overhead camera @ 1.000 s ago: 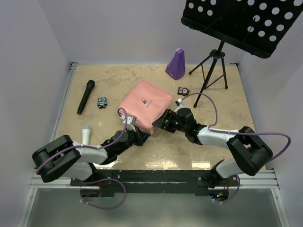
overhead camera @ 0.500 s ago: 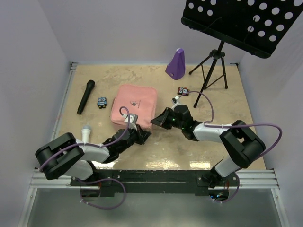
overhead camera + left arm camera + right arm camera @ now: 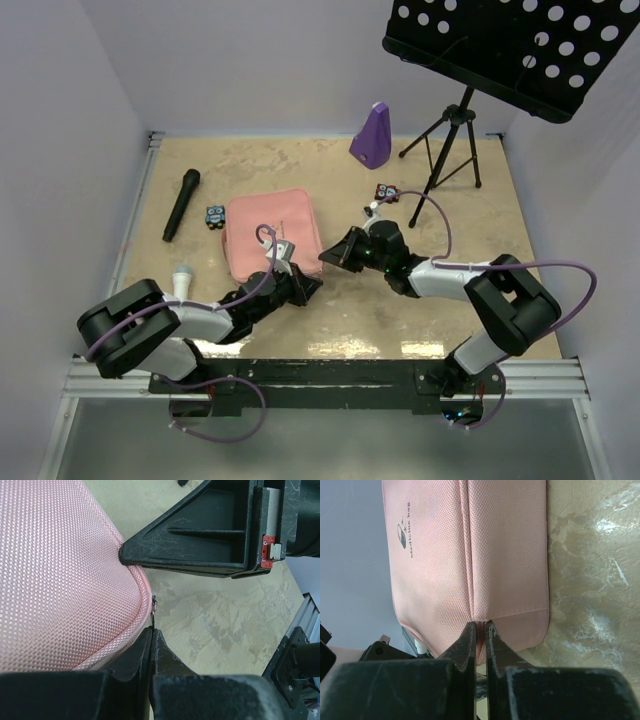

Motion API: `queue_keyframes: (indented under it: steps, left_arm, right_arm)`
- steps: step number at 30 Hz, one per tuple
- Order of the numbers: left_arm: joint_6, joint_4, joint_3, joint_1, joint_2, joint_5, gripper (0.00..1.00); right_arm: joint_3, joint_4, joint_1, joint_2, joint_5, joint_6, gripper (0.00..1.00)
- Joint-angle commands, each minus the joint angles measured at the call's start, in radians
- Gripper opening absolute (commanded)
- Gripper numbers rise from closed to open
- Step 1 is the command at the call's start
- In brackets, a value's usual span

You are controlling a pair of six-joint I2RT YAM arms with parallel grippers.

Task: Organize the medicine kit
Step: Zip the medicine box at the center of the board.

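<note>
While the lid lies down on the case, kit position: the medicine kit (image 3: 272, 235) sits flat on the table (image 3: 215, 615) directly ahead of both sets of fingertips, one corner touching them.
Left gripper (image 3: 151, 632): closed tight. The small metal zip pull (image 3: 154, 601) stands straight out of its tips and looks pinched there, at the kit's rounded corner.
Right gripper (image 3: 479, 627): drawn to a narrow slit, tips pressed to the kit's edge where the seam (image 3: 469, 555) runs into the gap. Whether any fabric is caught I cannot tell.
Risk, slip: the pull is thin and held only at the very tips, so hauling off the line of the zip would likely twist it free.
Risk, drag: the case looks soft and light. If the right tips do not pin it, pulling the zip may slide the whole kit toward the left gripper instead of running the slider.
Risk, clash: the two grippers sit just beside each other at one corner, so a careless sweep could knock them together.
Writing: beyond the right tips, the lid carries a pill logo (image 3: 401, 531) and wording that reads as "Medicine bag".
Other labels: none legible.
</note>
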Motion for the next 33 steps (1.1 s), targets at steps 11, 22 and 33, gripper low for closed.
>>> queue_keyframes:
  steps: [11,22,33]
  left_arm:
    - [0.0,-0.059,-0.107,-0.02,-0.095,0.029,0.0]
    - [-0.036,-0.091,-0.127,-0.016,-0.136,-0.028,0.0]
    - [0.004,-0.097,-0.047,0.035,-0.155,-0.034,0.4]
  right_arm:
    - [0.013,-0.065,-0.101,-0.081,0.076,-0.061,0.0]
    - [0.001,-0.093,-0.114,-0.11,0.094,-0.093,0.0]
    - [-0.068,-0.105,-0.106,-0.165,0.104,-0.104,0.0]
